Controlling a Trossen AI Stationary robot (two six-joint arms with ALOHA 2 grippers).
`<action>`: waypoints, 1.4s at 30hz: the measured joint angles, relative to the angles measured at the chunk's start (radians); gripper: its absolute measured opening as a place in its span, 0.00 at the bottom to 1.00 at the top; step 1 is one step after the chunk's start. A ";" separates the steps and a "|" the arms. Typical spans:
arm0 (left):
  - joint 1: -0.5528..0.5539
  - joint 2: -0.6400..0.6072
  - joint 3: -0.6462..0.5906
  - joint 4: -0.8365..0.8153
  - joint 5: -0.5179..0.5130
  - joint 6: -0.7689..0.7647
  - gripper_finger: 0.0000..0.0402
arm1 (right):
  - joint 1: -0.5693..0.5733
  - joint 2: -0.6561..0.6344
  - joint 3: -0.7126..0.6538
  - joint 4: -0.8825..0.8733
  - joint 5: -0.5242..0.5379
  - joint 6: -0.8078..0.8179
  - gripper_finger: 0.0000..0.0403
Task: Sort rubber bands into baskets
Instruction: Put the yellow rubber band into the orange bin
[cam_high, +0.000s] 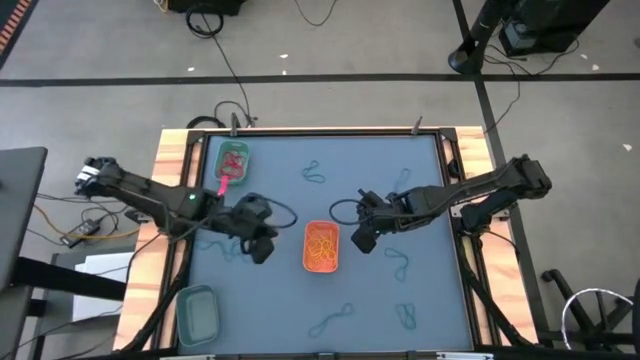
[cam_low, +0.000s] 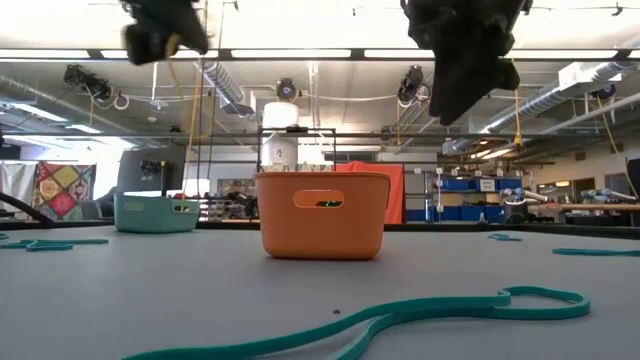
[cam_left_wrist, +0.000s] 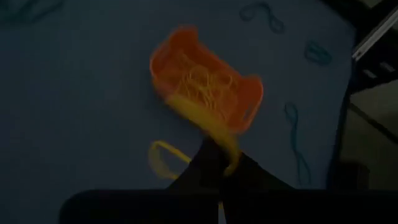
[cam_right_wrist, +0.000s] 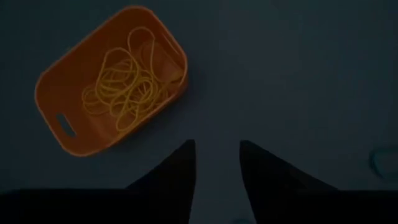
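2 grippers (cam_high: 262, 247) (cam_high: 361, 238) flanking orange basket (cam_high: 321, 247)

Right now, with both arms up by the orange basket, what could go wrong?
1. The left gripper pinches a yellow band beside the orange basket, not over it. Releasing here would likely drop it on the mat.
2. The band hangs in a loose loop, so it may snag a finger and fail to fall.
3. The open right gripper hovers on the basket's other side. If both close in, they could collide or knock the basket.
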 joint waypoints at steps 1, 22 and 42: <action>-0.020 -0.004 0.001 -0.024 -0.001 -0.027 0.00 | 0.000 0.000 -0.007 0.007 -0.006 0.000 0.34; -0.116 0.054 0.000 0.158 -0.207 -0.085 0.00 | -0.001 -0.005 -0.039 0.222 -0.151 -0.110 0.34; 0.019 0.328 0.000 0.654 -0.091 0.156 0.00 | -0.004 -0.201 0.062 0.262 -0.369 -0.328 0.30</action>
